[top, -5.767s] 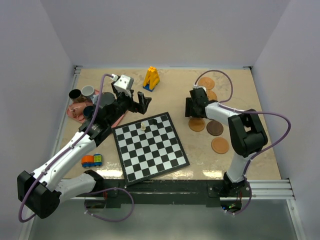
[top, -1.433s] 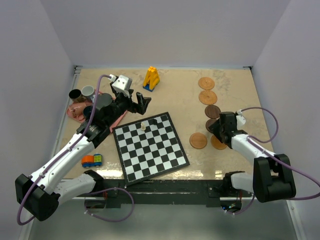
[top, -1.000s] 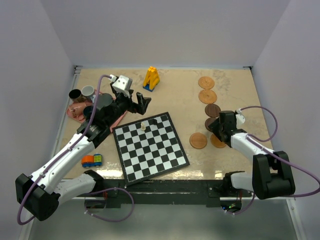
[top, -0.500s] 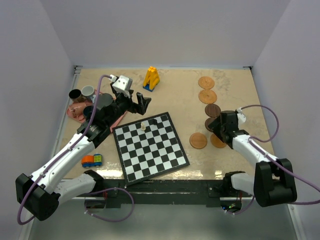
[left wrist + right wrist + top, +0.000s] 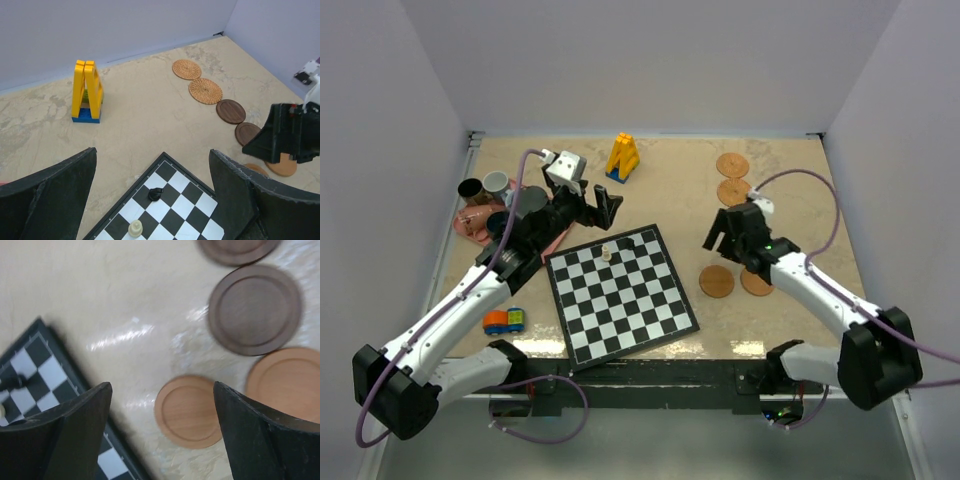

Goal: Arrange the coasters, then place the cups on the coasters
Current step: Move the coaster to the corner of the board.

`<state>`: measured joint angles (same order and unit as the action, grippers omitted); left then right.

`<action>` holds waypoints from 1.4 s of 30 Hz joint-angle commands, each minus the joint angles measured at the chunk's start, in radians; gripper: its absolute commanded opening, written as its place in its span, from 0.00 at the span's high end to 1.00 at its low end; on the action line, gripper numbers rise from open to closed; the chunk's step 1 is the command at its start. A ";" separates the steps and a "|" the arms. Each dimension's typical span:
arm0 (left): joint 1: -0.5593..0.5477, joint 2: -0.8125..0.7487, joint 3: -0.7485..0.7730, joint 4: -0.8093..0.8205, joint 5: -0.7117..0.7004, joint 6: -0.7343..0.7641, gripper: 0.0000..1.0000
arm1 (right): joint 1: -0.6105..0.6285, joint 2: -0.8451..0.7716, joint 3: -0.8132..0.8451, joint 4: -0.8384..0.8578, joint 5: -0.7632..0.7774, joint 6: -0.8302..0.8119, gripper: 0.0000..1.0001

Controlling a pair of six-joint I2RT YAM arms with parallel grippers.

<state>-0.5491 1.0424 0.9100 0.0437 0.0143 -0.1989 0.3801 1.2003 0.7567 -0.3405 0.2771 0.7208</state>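
right gripper (image 5: 161,392) jaws wide, empty, over coasters (image 5: 187,410) lined along right side | left gripper (image 5: 152,156) wide, empty, by chessboard (image 5: 620,295) | cups (image 5: 496,183) bunched far left at pink tray (image 5: 466,226), well apart from coasters

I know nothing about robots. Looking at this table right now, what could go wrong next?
1. The stray light coaster lies flat near the chessboard. The right arm, jaws open close by, may just shove the thin disc against the board's edge.
2. The cups crowd together on the pink tray, close against the left arm. Grabbing one might knock its neighbours.
3. Carrying cups across could topple the chess pieces.
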 commanded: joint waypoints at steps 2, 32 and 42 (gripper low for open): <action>0.006 0.007 -0.005 0.044 0.004 -0.005 0.02 | 0.163 0.142 0.075 -0.107 0.122 -0.001 0.10; -0.017 -0.015 -0.019 0.062 0.015 -0.016 0.03 | 0.341 0.027 0.004 -0.328 0.105 0.256 0.42; -0.239 0.269 0.033 0.050 -0.004 -0.177 0.19 | 0.045 -0.147 0.318 -0.312 0.050 -0.050 0.32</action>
<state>-0.7071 1.2068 0.9062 0.0692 0.0181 -0.2630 0.5571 1.0859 0.9585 -0.6872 0.3553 0.8417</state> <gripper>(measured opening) 0.860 0.680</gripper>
